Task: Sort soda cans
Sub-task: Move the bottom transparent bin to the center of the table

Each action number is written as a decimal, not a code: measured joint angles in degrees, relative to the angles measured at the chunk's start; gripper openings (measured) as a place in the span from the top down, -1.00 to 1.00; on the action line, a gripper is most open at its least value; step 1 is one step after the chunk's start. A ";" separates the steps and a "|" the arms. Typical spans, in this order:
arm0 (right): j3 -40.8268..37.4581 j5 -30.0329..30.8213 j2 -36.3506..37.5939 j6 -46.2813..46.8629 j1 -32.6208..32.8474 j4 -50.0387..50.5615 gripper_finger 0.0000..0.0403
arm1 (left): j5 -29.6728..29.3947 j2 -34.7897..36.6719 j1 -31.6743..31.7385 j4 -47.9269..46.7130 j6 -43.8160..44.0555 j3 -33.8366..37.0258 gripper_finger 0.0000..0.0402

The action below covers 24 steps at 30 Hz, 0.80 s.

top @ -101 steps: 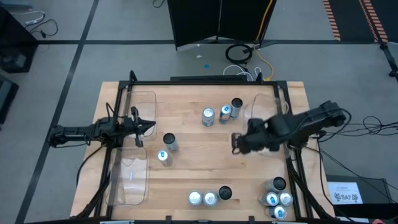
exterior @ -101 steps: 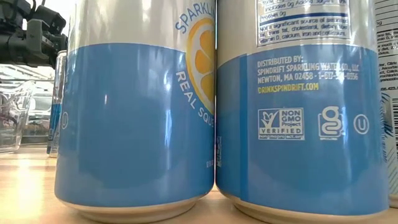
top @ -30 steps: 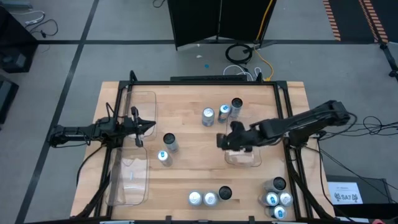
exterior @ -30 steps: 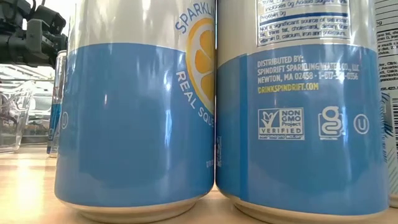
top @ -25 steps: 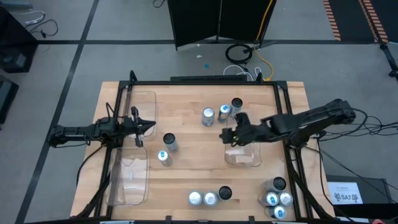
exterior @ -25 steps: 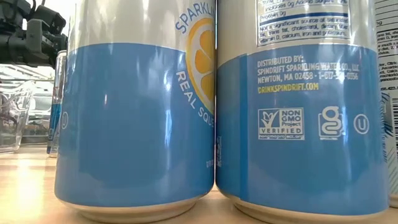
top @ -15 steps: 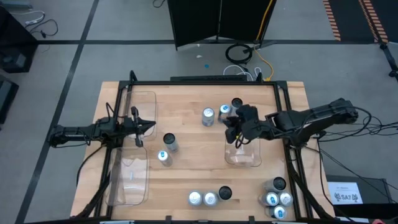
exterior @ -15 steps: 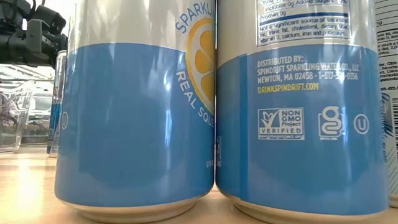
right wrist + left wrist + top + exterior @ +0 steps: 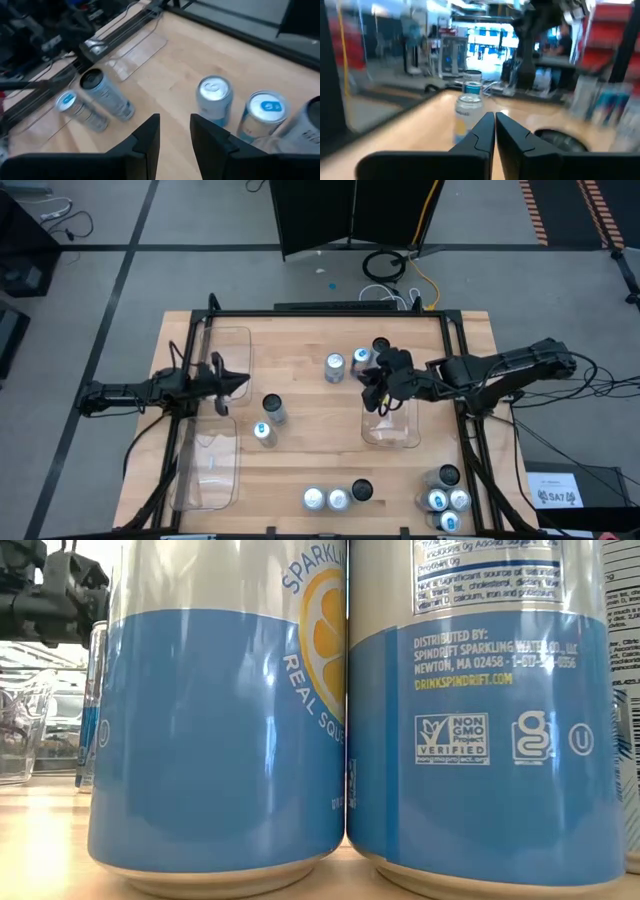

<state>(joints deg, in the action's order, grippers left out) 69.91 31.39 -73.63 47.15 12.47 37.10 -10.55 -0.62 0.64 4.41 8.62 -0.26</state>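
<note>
Overhead view. The right gripper (image 9: 376, 385) reaches in from the table's right edge to the far centre, just beside a cluster of three soda cans: a plain silver-topped can (image 9: 334, 367), a blue-marked can (image 9: 362, 358) and a dark-topped can (image 9: 381, 346). Its fingers (image 9: 148, 141) stand slightly apart with nothing between them, as the right wrist view shows. That view also reveals the printed sides of the cluster's cans, which the overhead view hides.

Twelve cans are counted from above: three in the far cluster; two left of centre, one dark-topped (image 9: 274, 407) and one blue-marked (image 9: 263, 432); three in a row at the near edge (image 9: 337, 497); and apparently four packed in the near right corner (image 9: 441, 492), where glare makes the count uncertain.

Three clear plastic trays are visible: two on the left (image 9: 212, 465), one behind the other, and a smaller one (image 9: 393, 428) lying directly under the right arm.

The left gripper (image 9: 235, 383) waits over the far left tray, its fingers (image 9: 485, 131) closed together and empty; the left wrist view looks across the table to two cans in line.

The low view is almost wholly blocked by two blue sparkling-water cans (image 9: 220, 730) standing touching side by side.
</note>
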 joint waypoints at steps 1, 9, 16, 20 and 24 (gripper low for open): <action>0.00 -0.33 0.00 -0.10 0.00 0.00 0.50 | 0.00 -0.02 0.00 -0.04 3.91 -0.01 0.87; 0.00 -0.19 0.00 -0.02 0.00 0.02 0.50 | -0.04 0.00 -0.02 0.13 26.25 0.01 0.87; -0.02 0.05 0.00 0.11 -0.55 -1.91 0.50 | -4.97 -0.02 0.02 6.34 30.09 0.01 0.87; -0.02 1.09 0.00 0.13 -0.55 -3.62 0.50 | -6.10 -0.02 0.02 12.17 30.08 -0.01 0.87; -0.02 2.06 0.00 0.26 -0.55 -4.00 0.50 | -8.07 -0.02 0.02 19.70 30.00 -0.01 0.87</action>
<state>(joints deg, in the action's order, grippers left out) 69.89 33.45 -73.63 47.42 11.92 33.10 -18.62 -0.64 0.67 24.11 38.62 -0.27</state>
